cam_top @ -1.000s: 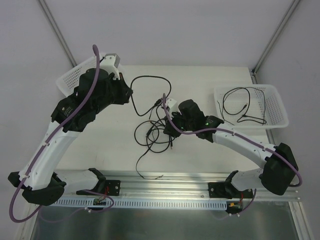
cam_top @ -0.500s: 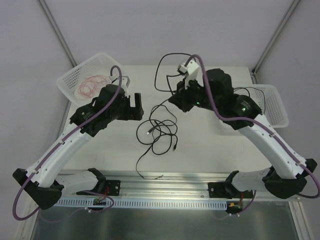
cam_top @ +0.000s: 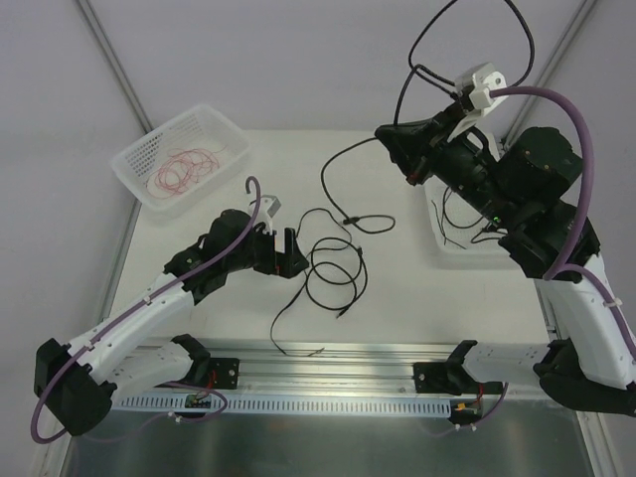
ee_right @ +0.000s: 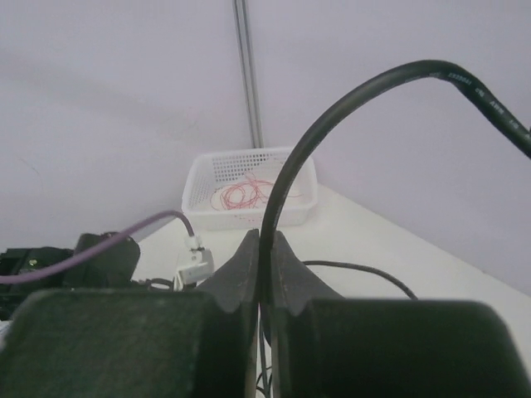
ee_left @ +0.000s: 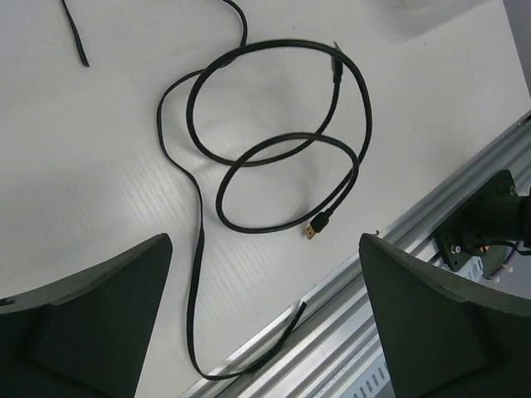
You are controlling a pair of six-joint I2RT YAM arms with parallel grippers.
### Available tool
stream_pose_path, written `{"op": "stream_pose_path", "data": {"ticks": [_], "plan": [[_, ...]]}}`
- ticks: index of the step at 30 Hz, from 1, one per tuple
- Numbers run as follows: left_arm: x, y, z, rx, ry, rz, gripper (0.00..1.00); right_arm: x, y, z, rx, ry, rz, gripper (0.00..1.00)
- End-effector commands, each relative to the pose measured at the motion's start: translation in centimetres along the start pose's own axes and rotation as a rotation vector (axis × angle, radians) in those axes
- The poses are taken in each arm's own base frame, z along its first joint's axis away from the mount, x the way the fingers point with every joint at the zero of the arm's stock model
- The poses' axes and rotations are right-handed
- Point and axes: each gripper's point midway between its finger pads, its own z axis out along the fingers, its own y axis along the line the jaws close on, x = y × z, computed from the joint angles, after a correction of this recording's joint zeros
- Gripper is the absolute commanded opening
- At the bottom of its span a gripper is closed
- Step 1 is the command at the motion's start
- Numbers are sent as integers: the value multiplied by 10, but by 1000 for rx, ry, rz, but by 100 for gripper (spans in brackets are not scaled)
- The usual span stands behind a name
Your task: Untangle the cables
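Table: cable coils beneath spread left end effector; right end effector clamps raised black cable.

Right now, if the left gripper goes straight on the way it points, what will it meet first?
Probably the looped thin black cable lying on the white table ahead of the open left gripper, though depth is unclear.

walls: plain pale lilac | posts: grey metal, in corners | table: white | rail: aluminium, near edge
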Motion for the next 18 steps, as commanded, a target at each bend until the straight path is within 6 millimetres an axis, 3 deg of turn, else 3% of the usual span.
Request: {"op": "stream_pose_path", "data": {"ticks": [1, 6, 12, 18], "plan": [[-11, -18, 17, 108, -67, -13, 97, -41, 6, -1, -24, -131, 33, 1], [3, -32, 46, 175, -66, -23, 94, -24, 8, -4, -33, -99, 65, 1], [19, -10, 73, 42, -36, -150, 92, -6, -16, -7, 83, -56, -16, 1], [17, 10, 66, -76, -41, -205, 97, -12, -47, -18, 236, -25, -126, 1]]}}
